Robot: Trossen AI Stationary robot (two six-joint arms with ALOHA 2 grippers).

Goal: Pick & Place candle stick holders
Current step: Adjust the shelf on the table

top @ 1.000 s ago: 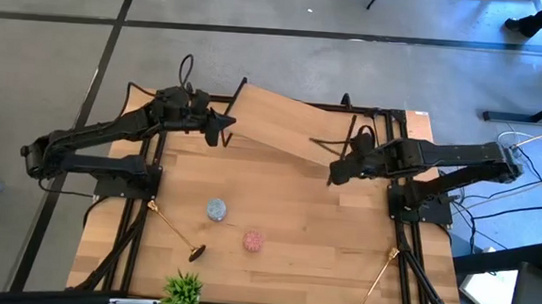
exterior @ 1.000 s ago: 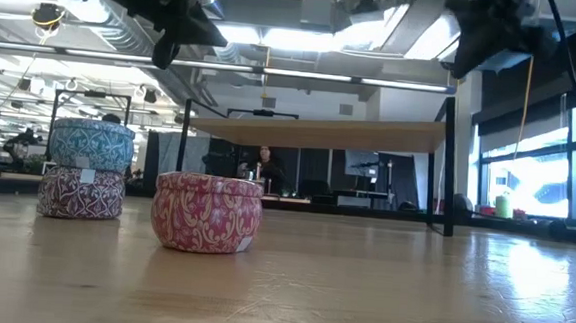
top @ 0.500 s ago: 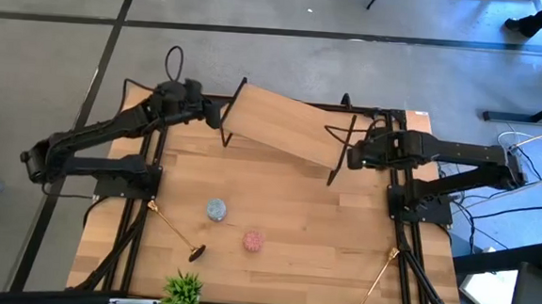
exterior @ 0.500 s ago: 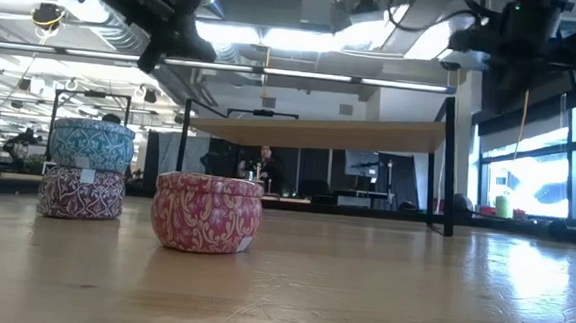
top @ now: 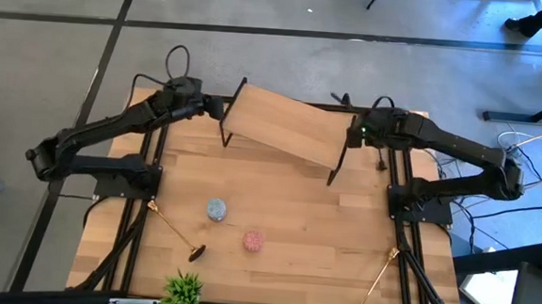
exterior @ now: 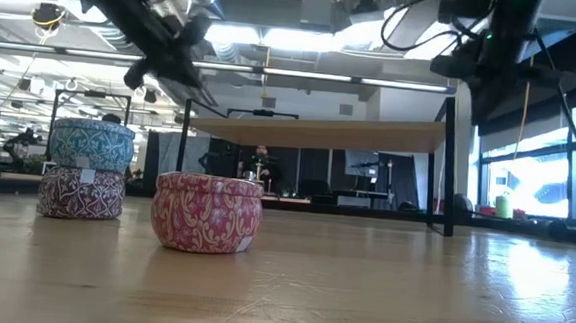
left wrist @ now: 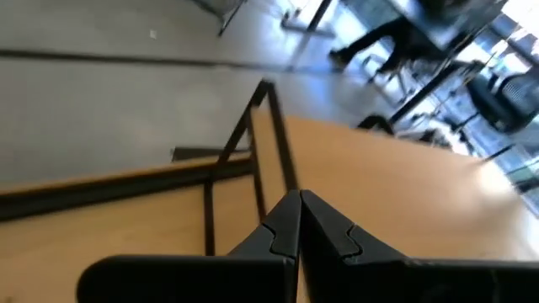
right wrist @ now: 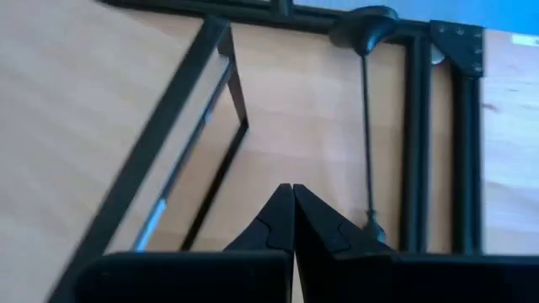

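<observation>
Three candle stick holders, likely light, stiff, slick: gold holder (top: 172,227) lower left, second gold holder (top: 376,283) lower right, black holder (right wrist: 367,126) near right tool (right wrist: 292,192); pinch mid-stem; left tool (left wrist: 299,202) likewise closed, empty.

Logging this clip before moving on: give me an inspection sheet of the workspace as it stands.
Surface: wooden table with a small raised shelf at the back.
Job's things: gold holder lying front left; gold holder lying front right; black holder lying at back right.
Clutter: blue tin, pink tin, green plant.
Grippers: left gripper and right gripper shut, empty, near the shelf.
Cables: loop on left arm.
Surroundings: person seated beyond.
</observation>
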